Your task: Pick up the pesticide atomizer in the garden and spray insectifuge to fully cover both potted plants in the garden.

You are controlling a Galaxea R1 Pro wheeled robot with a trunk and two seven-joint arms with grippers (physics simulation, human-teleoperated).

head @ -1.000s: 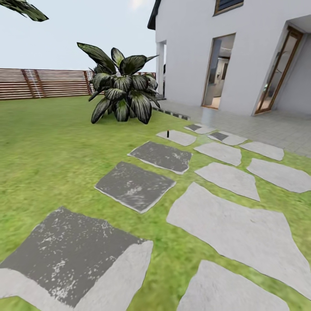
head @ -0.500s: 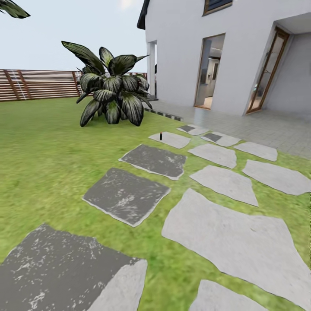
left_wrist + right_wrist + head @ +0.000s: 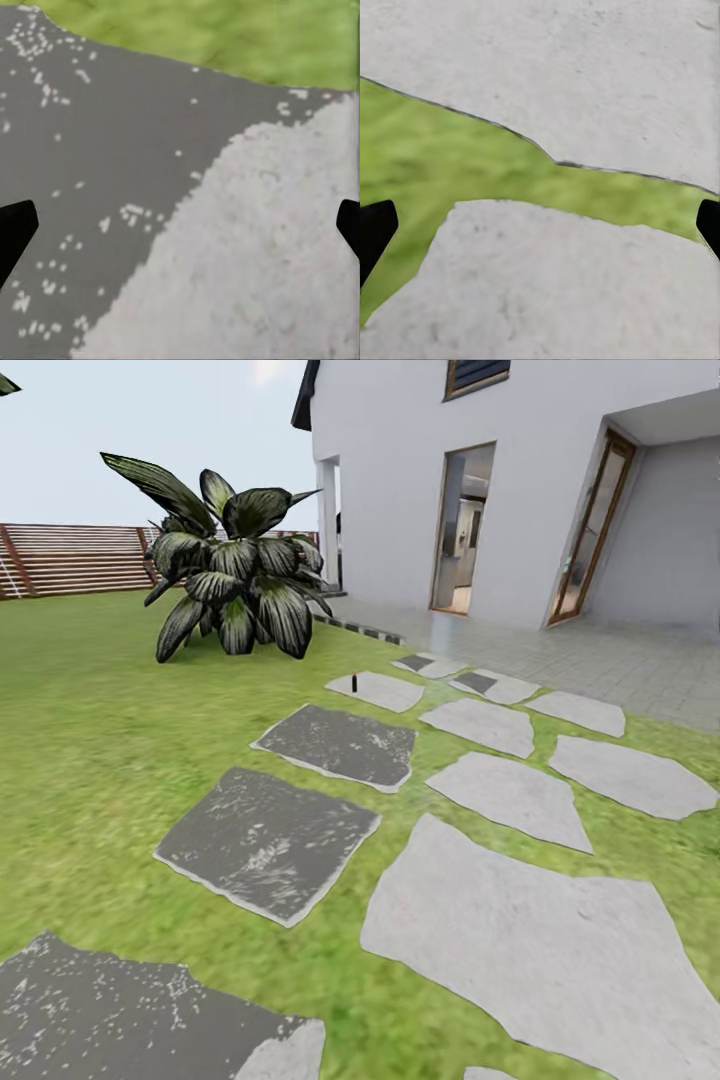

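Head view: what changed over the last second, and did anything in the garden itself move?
Only the camera moved: the whole scene slid left as the robot travelled. The pesticide atomizer stands upright on the same far stepping stone; the bush is unmoved. Both grippers hang open, empty, over paving.

A home garden: a green lawn [image 3: 90, 740] crossed by grey stepping stones [image 3: 270, 845], a striped-leaf bush [image 3: 225, 575], a brown slatted fence [image 3: 70, 558] at the lawn's far edge, and a white house [image 3: 520, 490] with glass doors.

The head camera looks forward over the lawn [image 3: 90, 760] toward the house [image 3: 520, 490]. Both wrist cameras look down, close, at stepping stones [image 3: 247, 262] and grass.
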